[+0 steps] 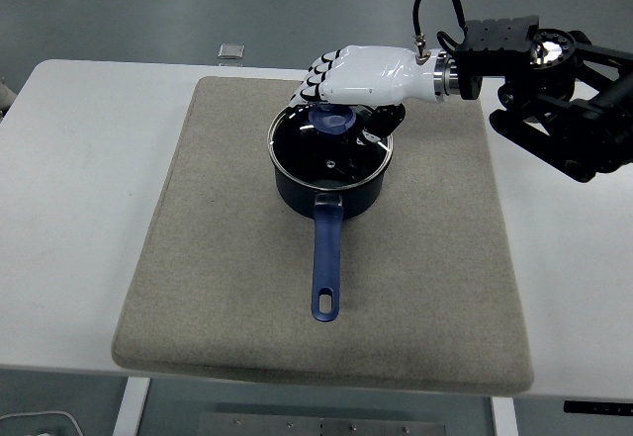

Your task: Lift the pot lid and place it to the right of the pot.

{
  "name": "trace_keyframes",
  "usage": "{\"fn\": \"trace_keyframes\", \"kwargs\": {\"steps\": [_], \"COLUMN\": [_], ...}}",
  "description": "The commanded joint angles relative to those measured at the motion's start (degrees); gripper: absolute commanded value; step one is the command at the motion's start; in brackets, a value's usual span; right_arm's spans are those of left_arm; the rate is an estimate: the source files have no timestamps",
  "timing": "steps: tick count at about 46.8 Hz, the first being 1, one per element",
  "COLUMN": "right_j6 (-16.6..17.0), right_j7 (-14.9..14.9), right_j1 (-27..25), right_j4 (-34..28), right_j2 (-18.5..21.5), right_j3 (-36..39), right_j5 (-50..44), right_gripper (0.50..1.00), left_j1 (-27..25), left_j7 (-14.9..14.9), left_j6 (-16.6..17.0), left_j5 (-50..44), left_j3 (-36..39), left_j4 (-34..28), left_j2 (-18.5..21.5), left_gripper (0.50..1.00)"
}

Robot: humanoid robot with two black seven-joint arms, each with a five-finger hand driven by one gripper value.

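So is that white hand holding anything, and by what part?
The right hand grips the glass pot lid by its blue knob, fingers curled around it above the dark blue pot.

White table (79, 209), grey mat (237, 288) covering its middle, pot (329, 174) on mat

The mat (425, 288) right of the pot (329, 164) is bare and open. Only the right hand (358, 78) hangs above the pot's far rim, over the lid (331, 147).
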Motion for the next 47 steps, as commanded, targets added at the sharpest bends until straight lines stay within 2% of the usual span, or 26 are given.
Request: {"fn": "trace_keyframes", "kwargs": {"steps": [1,35,47], "right_j6": [-0.4,-2.5,-6.2], "right_j7": [0.0,0.0,0.0], "right_j1": [0.6,0.1,0.5], "right_j4": [-0.1,-0.9,-2.2], "right_j2": [0.0,0.2,0.2], "right_j3": [-0.1,-1.1,-4.7], "right_j5": [0.0,-0.9,-1.1], "right_gripper": [0.897,0.895,0.893], "left_j1": [0.0,0.0,0.0], "left_j7": [0.0,0.0,0.0], "left_j6": [0.0,0.0,0.0], "left_j5": [0.0,0.0,0.0], "left_j3": [0.0,0.0,0.0], "left_j4": [0.0,0.0,0.0], "left_j2": [0.0,0.0,0.0], "left_gripper": [1.000,1.000,1.000]}}
